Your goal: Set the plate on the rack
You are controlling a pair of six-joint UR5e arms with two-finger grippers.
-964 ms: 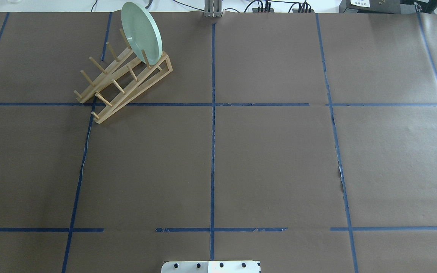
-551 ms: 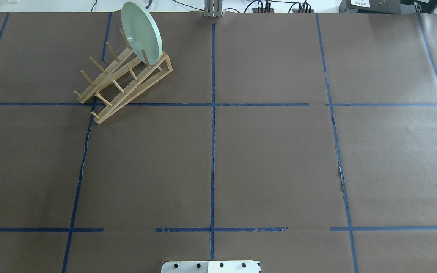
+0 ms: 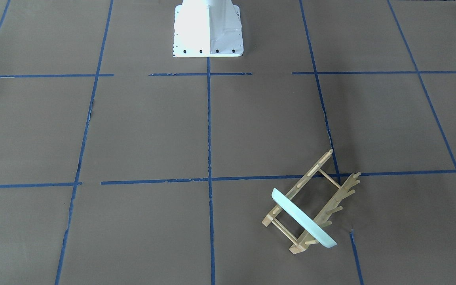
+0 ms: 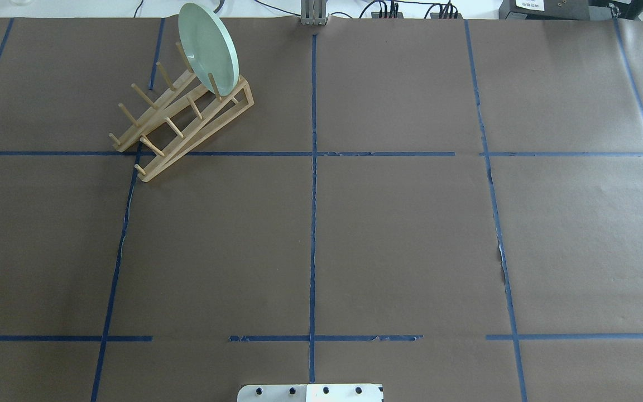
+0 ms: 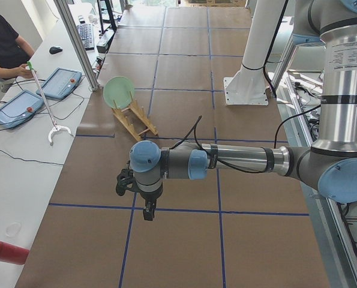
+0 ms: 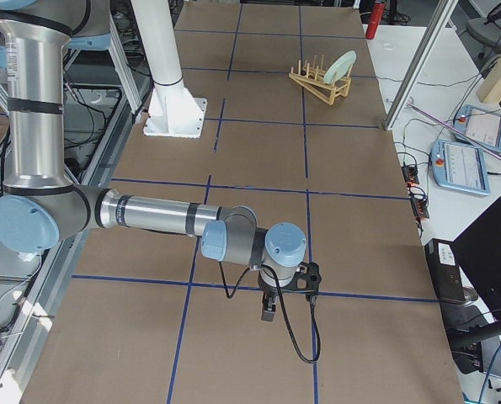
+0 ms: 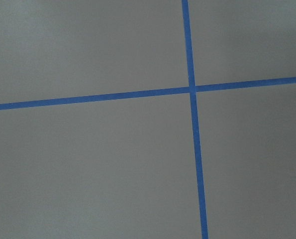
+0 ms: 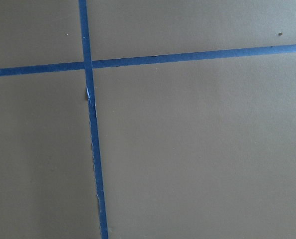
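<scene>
The pale mint-green plate [image 4: 210, 47] stands on edge between the pegs at the far end of the light-wood rack [image 4: 182, 120], at the table's far left. Both also show in the front-facing view, plate [image 3: 303, 217] and rack [image 3: 325, 196]. No gripper is near them. My left gripper [image 5: 148, 210] shows only in the exterior left view, high over the table's left end. My right gripper [image 6: 267, 307] shows only in the exterior right view, over the right end. I cannot tell if either is open or shut. The wrist views show only brown paper and blue tape.
The robot's white base plate [image 4: 310, 392] is at the near table edge. A metal post [image 4: 313, 14] stands at the far edge. An operator [image 5: 4, 45] sits at a side desk with tablets [image 5: 58, 83]. A red cylinder [image 5: 7, 251] lies there.
</scene>
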